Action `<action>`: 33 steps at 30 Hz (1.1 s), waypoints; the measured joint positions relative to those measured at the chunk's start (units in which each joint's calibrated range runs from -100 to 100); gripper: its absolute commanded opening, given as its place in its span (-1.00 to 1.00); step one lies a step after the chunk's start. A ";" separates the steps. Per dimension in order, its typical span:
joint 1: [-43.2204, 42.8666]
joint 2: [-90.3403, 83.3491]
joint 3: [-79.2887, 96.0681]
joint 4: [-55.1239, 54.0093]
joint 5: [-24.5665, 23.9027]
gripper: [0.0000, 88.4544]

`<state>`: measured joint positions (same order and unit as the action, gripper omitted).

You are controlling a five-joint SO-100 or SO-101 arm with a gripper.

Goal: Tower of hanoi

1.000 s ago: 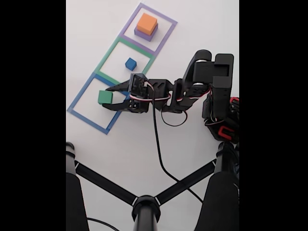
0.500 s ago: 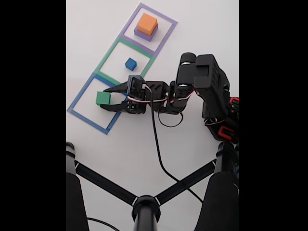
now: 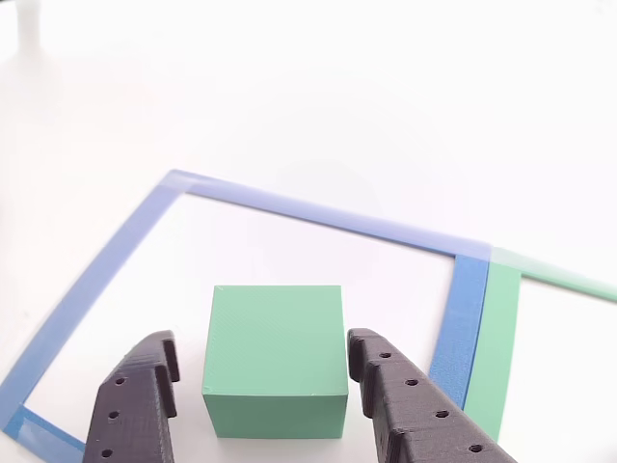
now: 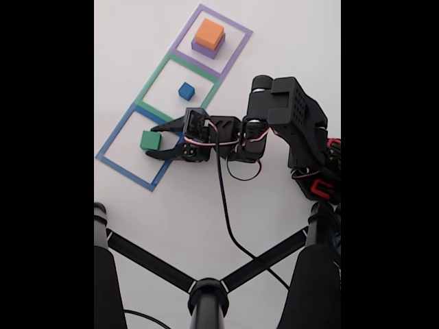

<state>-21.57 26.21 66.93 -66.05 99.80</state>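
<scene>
Between the fingers: the green block (image 3: 275,357) sits in the gap, a sliver of space showing on each side in the other view.
Gripper (image 4: 155,141): spread wide around the block, gripping nothing.
Green block's place: on the table (image 4: 178,205), inside the blue square outline (image 4: 118,137).
Blue block (image 4: 186,90): inside the green outline (image 4: 156,75), apart from the arm.
Orange block (image 4: 208,32): stacked on the purple block (image 4: 203,50), inside the purple outline (image 4: 236,46).
</scene>
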 measured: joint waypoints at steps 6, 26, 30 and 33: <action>-0.08 0.00 0.00 -0.48 -0.20 -0.47; 4.83 -52.51 5.13 49.68 0.20 -0.84; 7.61 -63.82 -1.31 71.91 0.20 -0.84; 9.50 -67.45 -9.31 88.44 0.20 -0.84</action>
<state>-12.08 -41.24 57.62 22.39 100.00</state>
